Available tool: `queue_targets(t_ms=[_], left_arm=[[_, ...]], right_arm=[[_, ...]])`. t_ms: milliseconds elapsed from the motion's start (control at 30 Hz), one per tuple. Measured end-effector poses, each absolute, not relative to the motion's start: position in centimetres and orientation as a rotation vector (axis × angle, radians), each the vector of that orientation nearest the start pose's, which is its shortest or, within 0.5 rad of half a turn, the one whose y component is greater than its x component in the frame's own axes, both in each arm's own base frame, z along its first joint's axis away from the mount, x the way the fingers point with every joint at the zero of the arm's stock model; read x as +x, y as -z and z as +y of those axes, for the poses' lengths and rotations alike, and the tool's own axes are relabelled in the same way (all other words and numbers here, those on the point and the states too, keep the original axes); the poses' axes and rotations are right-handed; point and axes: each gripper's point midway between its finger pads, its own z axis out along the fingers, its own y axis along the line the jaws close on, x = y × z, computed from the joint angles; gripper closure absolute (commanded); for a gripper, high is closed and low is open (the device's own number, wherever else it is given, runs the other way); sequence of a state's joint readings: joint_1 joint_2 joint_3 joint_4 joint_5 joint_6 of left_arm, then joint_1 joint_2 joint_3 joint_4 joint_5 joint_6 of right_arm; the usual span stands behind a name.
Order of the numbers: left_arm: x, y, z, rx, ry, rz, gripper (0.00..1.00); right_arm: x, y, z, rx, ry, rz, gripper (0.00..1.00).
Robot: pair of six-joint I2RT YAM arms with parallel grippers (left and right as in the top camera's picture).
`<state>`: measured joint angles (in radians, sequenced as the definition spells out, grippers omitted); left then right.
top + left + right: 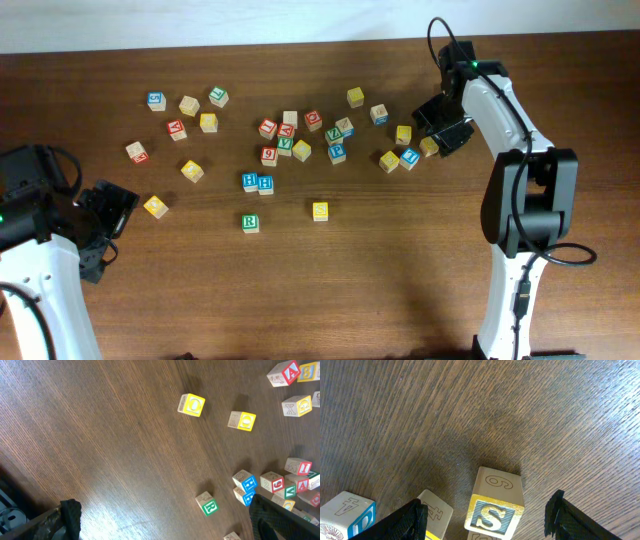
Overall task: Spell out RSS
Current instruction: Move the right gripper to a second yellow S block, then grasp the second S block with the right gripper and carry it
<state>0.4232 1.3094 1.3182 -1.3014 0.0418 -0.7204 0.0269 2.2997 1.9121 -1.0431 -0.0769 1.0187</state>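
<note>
The R cube (250,222), pale letter on a green face, lies alone at mid-table and also shows as the R cube (207,504) in the left wrist view. A yellow-faced cube (320,211) sits to its right, letter unreadable. An S cube (495,510) with a yellow-bordered face stands between the fingers of my right gripper (485,516). Those jaws are open, with a gap on each side of the cube. From overhead, the right gripper (443,135) hovers over this S cube (429,147) at the right end of the cluster. My left gripper (108,232) is open and empty at the far left.
Many other letter cubes spread across the back of the table. Two blue H cubes (257,182) sit just behind the R cube. A "4" cube (434,510) lies close to the right gripper's left finger (407,520). A yellow cube (155,206) is near the left gripper.
</note>
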Motion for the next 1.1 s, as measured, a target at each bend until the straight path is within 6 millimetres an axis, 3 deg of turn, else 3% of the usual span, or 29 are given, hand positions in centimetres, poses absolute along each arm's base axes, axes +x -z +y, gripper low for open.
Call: queue_targets(t_ms=[233,467,533,867,967,1100], left_arm=[[24.3,-19.4,10.2,-1.546,0.118,2.418,0.01],[24.3,-19.4,10.2,-1.546,0.119,2.418,0.01],[24.3,-19.4,10.2,-1.546,0.119,2.419,0.01],[24.3,-19.4,10.2,-1.546,0.119,2.419,0.01],[24.3,-19.4,10.2,-1.546,0.119,2.418,0.01],[24.3,-19.4,10.2,-1.546,0.119,2.419,0.01]], right_arm=[[47.9,-3.0,3.1,1.437,-0.209,2.694,0.34],[47.6,-1.4,3.0,1.462,-0.169,2.670,0.35],[47.7,-1.4,2.6,1.456,-0.142,2.657,0.53],[47.7,-1.4,2.8,1.452,-0.158,2.665,0.53],[47.7,-1.4,3.0,1.440,-0.167,2.676,0.71],[47.7,-1.4,3.0,1.394,-0.163,2.699,0.72]])
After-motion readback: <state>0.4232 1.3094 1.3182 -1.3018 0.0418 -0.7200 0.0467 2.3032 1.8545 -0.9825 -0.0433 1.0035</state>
